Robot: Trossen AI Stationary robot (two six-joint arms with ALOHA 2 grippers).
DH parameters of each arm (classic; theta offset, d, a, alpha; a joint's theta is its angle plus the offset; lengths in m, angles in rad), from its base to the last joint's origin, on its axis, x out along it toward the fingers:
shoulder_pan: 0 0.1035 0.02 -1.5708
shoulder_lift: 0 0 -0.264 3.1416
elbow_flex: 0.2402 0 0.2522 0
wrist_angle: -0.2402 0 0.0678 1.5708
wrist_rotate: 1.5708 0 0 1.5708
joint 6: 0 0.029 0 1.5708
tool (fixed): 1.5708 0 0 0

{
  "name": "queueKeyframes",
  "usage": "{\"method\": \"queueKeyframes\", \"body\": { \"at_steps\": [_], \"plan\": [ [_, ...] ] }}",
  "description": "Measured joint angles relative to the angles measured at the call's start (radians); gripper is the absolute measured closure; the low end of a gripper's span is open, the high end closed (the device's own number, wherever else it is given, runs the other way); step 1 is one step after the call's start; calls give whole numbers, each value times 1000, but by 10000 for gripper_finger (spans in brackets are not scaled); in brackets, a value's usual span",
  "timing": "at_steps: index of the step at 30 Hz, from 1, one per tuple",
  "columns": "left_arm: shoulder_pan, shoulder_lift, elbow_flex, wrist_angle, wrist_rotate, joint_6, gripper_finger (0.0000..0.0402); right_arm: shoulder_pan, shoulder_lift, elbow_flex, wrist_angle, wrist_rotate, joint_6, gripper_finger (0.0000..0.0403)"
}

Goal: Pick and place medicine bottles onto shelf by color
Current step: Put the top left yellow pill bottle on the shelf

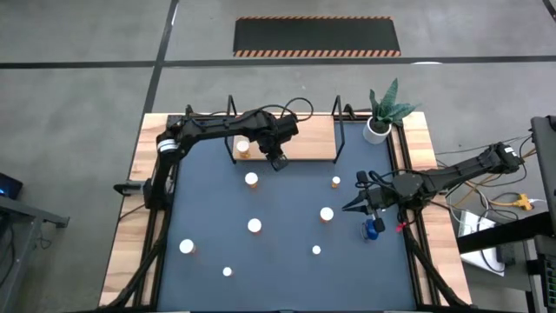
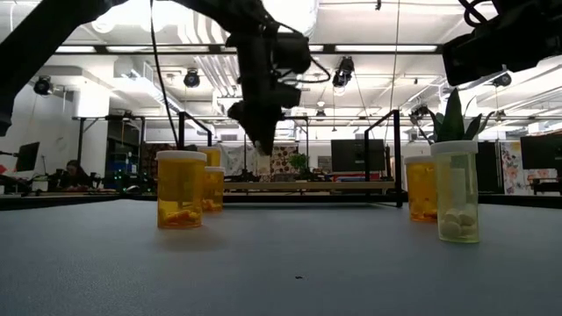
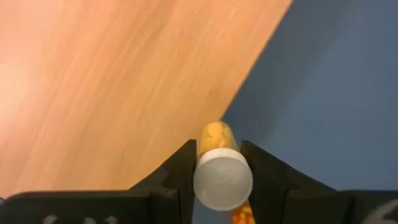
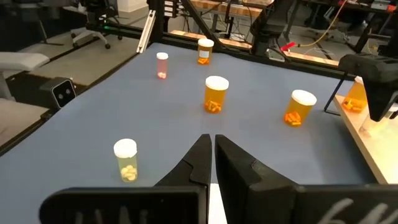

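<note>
My left gripper (image 1: 276,162) is shut on a small yellow bottle with a white cap (image 3: 222,177) and holds it over the front edge of the light-wood shelf (image 1: 300,139), which also shows in the left wrist view (image 3: 118,81). One orange bottle (image 1: 241,148) stands on the shelf's left part. Several white-capped orange bottles stand on the blue mat, among them ones at the middle (image 1: 251,180), centre right (image 1: 327,214) and front left (image 1: 187,247). The blue bottle (image 1: 373,228) lies just in front of my right gripper (image 1: 352,207), which is shut and empty above the mat's right side (image 4: 211,155).
A white pot with a green plant (image 1: 377,129) stands at the shelf's right end. Black wire frames (image 1: 340,130) rise at the shelf's ends. In the low view, bottles stand close at left (image 2: 180,189) and right (image 2: 457,191). The wooden table rim (image 1: 126,226) borders the mat.
</note>
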Motion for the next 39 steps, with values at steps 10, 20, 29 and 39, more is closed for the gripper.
{"method": "queueKeyframes", "body": {
  "at_steps": [10, 20, 29, 39],
  "plan": [
    [20, 0, -21, 33, 0, 20, 310, 0, 1, 0, -4, 0, 4, 390],
    [20, -2, -44, 31, -44, 54, 310, 0, 1, 0, -8, 0, 4, 390],
    [20, -2, -44, 30, -52, 62, 310, 0, 1, 0, -7, 1, 4, 390],
    [23, -2, -45, 30, -52, 62, 277, 0, 1, 0, -8, 1, 2, 390]
  ]
}}
